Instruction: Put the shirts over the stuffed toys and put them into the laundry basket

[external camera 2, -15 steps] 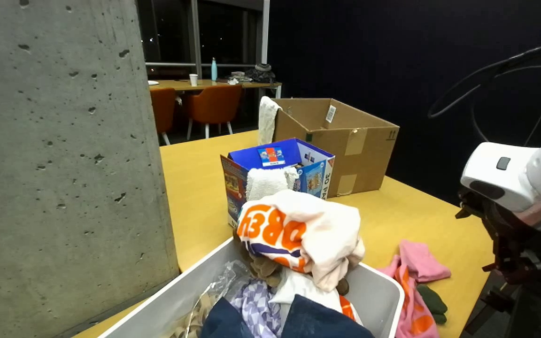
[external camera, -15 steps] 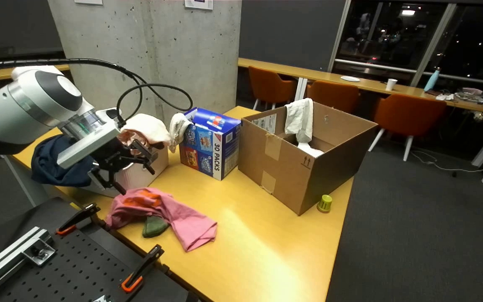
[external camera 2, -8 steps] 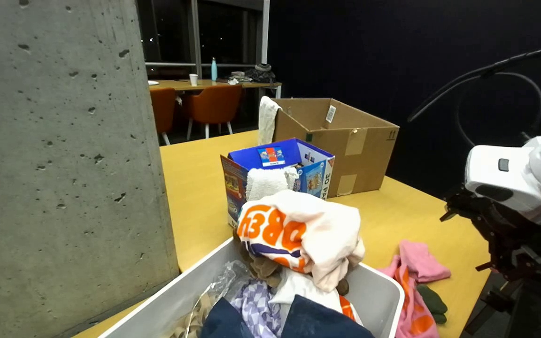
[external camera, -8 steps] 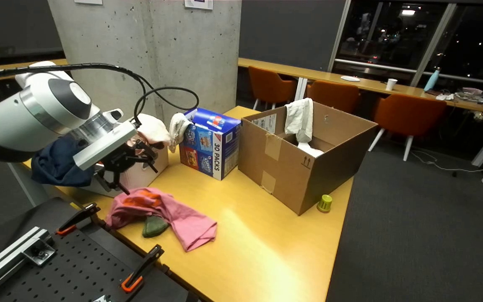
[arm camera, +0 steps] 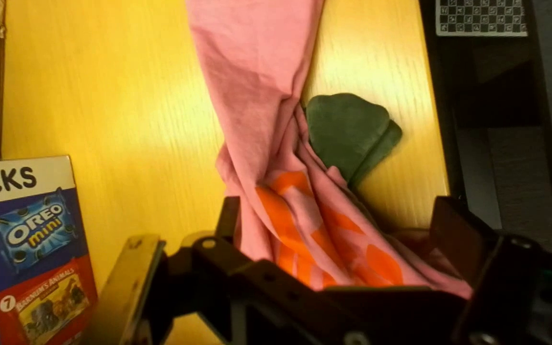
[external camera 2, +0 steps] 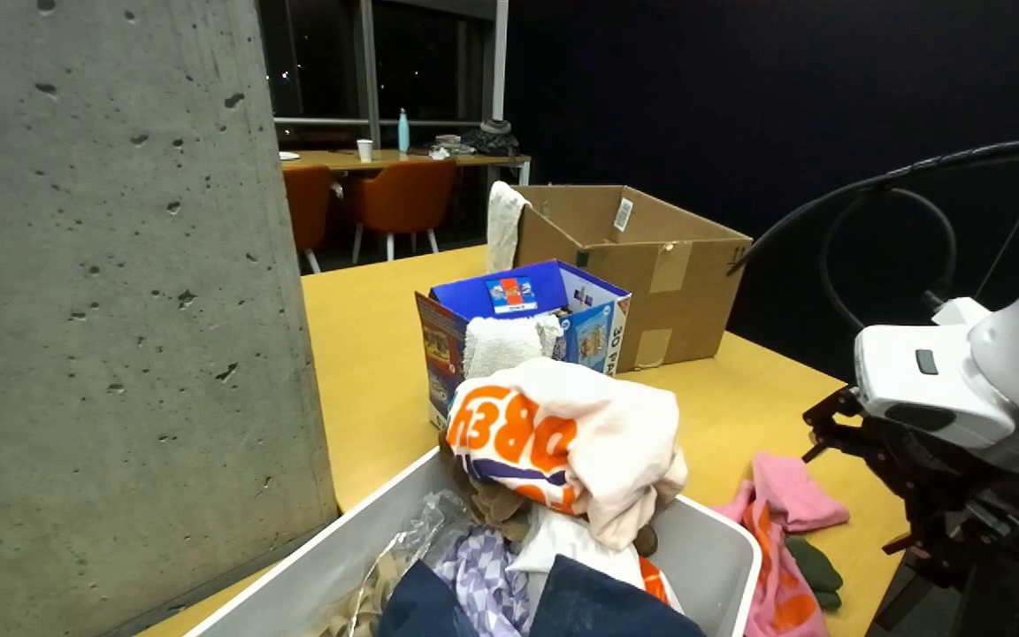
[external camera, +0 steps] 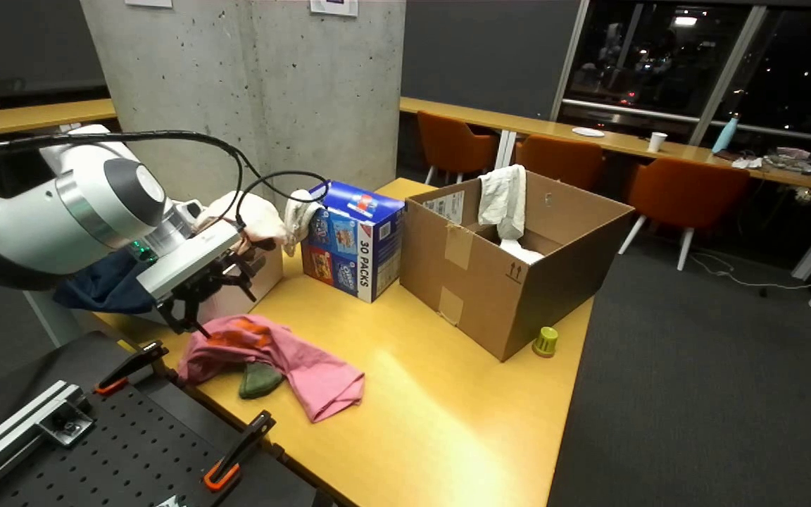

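The pink shirt (external camera: 314, 377), with orange print, lies rumpled on the table. A green stuffed toy (arm camera: 345, 132) pokes out from beneath one side of it. My gripper (arm camera: 338, 220) is open just above the printed part, fingers spread to either side of the cloth, holding nothing; whether a fingertip touches is unclear. The cream-white shirt (external camera 2: 598, 425) is heaped at the far end of the laundry basket (external camera 2: 711, 566), covering much of a brown stuffed toy (external camera 2: 496, 509). In an exterior view, my arm partly hides the basket.
A big cardboard box (external camera: 469, 296) and a blue carton (external camera: 338, 243) stand farther along the table, white cloths hung over their rims. Dark blue cloth (external camera 2: 616, 606) lies in the basket. Clamps (external camera: 226, 465) line the near edge. A small yellow-green cup (external camera: 545, 341) sits beside the box.
The arm has come down somewhat and shifted over the pink shirt, its gripper staying open. Shirts, toys and basket have not moved.
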Available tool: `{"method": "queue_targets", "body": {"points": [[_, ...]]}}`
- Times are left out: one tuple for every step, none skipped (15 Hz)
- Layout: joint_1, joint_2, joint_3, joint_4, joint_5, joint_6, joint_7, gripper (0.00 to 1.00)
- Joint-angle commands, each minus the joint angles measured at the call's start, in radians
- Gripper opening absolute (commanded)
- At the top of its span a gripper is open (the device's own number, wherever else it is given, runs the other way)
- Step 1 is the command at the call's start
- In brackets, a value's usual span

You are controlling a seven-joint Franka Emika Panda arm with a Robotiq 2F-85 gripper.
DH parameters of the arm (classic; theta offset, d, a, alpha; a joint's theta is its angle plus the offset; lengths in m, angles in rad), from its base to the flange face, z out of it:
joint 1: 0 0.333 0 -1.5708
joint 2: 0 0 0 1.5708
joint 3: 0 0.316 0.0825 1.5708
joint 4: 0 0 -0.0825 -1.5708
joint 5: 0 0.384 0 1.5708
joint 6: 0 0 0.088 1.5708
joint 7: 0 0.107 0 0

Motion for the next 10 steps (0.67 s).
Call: {"method": "queue_targets", "body": {"points": [[-0.271, 0.049, 0.243, 0.081, 0.012, 0.030, -0.090, 1.00], [-0.347, 0.064, 0.320, 0.109, 0.017, 0.021, -0.105, 1.00], [-0.372, 0.103, 0.354, 0.131, 0.093, 0.038, -0.175, 1.00], [-0.424, 0.124, 0.408, 0.161, 0.103, 0.030, -0.197, 1.00], [-0.475, 0.141, 0.463, 0.189, 0.134, 0.017, -0.236, 1.00], [-0.514, 0.164, 0.509, 0.219, 0.156, 0.011, -0.264, 1.00], [-0.547, 0.188, 0.550, 0.250, 0.175, 0.005, -0.288, 1.00], [-0.574, 0.211, 0.586, 0.279, 0.188, -0.004, -0.308, 1.00], [-0.602, 0.229, 0.617, 0.304, 0.197, -0.008, -0.326, 1.00], [-0.632, 0.251, 0.651, 0.332, 0.205, -0.013, -0.344, 1.00]]}}
